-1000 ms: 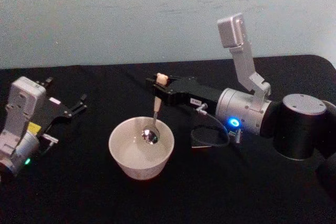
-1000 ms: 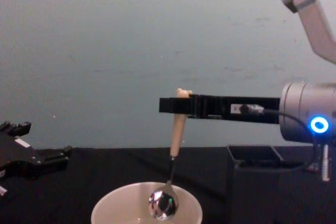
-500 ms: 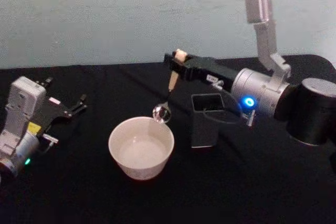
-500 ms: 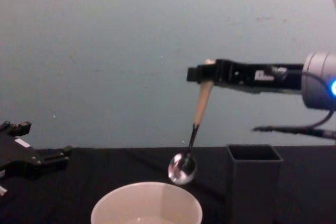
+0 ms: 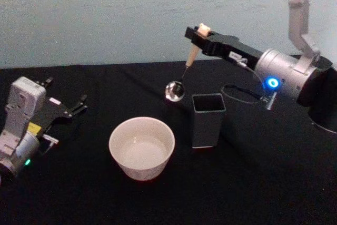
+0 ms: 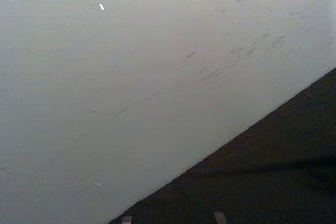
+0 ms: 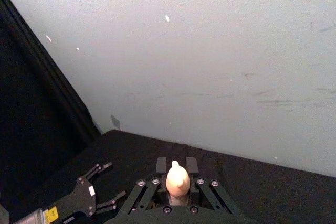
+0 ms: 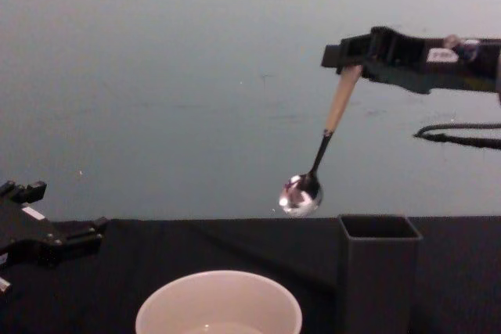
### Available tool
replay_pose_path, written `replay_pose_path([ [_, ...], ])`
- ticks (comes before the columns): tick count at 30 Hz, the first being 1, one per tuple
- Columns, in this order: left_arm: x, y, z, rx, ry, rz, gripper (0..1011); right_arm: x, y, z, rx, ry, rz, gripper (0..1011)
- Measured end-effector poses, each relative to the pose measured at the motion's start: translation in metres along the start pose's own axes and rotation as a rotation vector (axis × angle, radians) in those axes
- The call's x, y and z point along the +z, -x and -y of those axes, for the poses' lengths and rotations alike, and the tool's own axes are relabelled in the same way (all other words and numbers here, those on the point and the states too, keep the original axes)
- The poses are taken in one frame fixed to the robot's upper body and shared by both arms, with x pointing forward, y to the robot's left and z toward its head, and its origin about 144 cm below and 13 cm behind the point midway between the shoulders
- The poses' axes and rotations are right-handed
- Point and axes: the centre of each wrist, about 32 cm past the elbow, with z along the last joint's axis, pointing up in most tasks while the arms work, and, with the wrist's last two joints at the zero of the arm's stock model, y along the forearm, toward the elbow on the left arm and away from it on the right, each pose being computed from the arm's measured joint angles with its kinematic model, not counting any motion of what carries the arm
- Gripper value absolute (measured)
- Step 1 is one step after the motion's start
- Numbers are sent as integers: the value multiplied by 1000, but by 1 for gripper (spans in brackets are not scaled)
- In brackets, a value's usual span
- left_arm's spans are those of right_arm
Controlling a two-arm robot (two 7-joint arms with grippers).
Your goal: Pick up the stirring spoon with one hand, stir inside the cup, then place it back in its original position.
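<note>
Your right claw is clamped on the top of the stirring spoon, with the tiny bear head poking out above the fingers. The spoon hangs in the air, tilted, its shiny bowl swung down toward 7 o'clock from the grip. Taking the cup as centre in the head view, the spoon's bowl sits at about 1 o'clock, touching neither the cup nor the dark grey holder. In the chest view the bowl floats just above the level of the holder's rim and beside it, on the cup's side. The holder stands upright on the black table at the cup's 3 o'clock, near it but apart. Your left claw rests at the table's 9 o'clock edge, fingers apart and holding nothing.
</note>
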Motion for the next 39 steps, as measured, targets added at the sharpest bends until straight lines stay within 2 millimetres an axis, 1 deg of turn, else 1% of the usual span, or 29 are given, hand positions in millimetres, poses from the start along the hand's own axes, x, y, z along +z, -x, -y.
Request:
replay_pose_path([
  [11,0,0,0,0,0,0,1001,8,-14,26,21,-34,-6,223],
  [17,0,0,0,0,0,0,1001,9,-23,42,24,-46,-10,223],
  [25,0,0,0,0,0,0,1001,7,-32,58,-4,-40,-3,223],
  [32,0,0,0,0,0,0,1001,3,-34,60,-9,-28,10,223],
  [39,0,0,0,0,0,0,1001,-6,-35,56,-14,-4,36,223],
])
